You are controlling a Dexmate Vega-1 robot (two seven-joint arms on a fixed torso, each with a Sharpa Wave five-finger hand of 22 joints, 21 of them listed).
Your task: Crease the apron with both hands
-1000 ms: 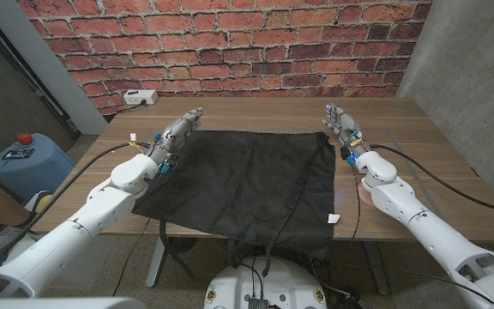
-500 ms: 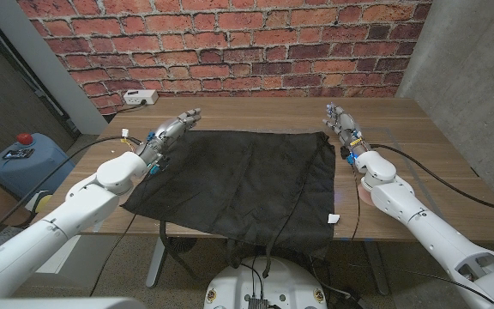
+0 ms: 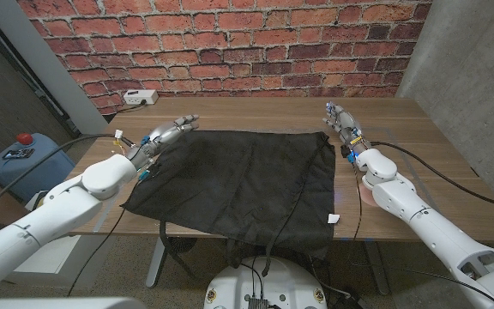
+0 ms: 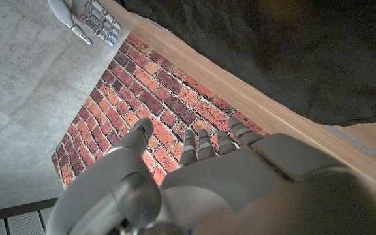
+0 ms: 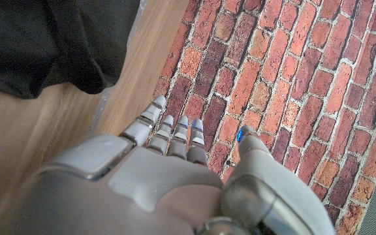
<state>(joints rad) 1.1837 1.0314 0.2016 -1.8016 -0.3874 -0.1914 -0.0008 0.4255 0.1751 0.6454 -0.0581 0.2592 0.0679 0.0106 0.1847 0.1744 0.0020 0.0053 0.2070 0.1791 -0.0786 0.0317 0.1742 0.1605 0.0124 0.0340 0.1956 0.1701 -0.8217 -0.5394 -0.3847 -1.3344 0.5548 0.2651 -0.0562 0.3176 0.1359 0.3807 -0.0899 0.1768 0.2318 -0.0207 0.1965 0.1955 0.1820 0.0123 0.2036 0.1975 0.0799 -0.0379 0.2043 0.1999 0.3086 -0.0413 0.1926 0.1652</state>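
Observation:
A black apron (image 3: 243,178) lies spread over the wooden table (image 3: 401,172), its near edge and straps hanging over the front. My left hand (image 3: 168,133) hovers at the apron's far left corner, fingers straight and apart, holding nothing. My right hand (image 3: 341,123) stands beside the far right corner, fingers extended, apart from the cloth. In the left wrist view my left hand (image 4: 201,176) points past the apron (image 4: 292,46) toward the brick wall, with my right hand (image 4: 87,19) across the table. The right wrist view has my right hand (image 5: 168,170) near the apron's corner (image 5: 64,39).
A small white tag (image 3: 334,218) sits at the apron's near right corner. A white power strip (image 3: 141,97) lies at the table's far left edge. A blue container (image 3: 26,159) stands on the floor to the left. Bare wood stretches right of the apron.
My left arm has swung outward to the left and its hand has drawn back a little toward the apron's far left corner. The right hand has barely moved.

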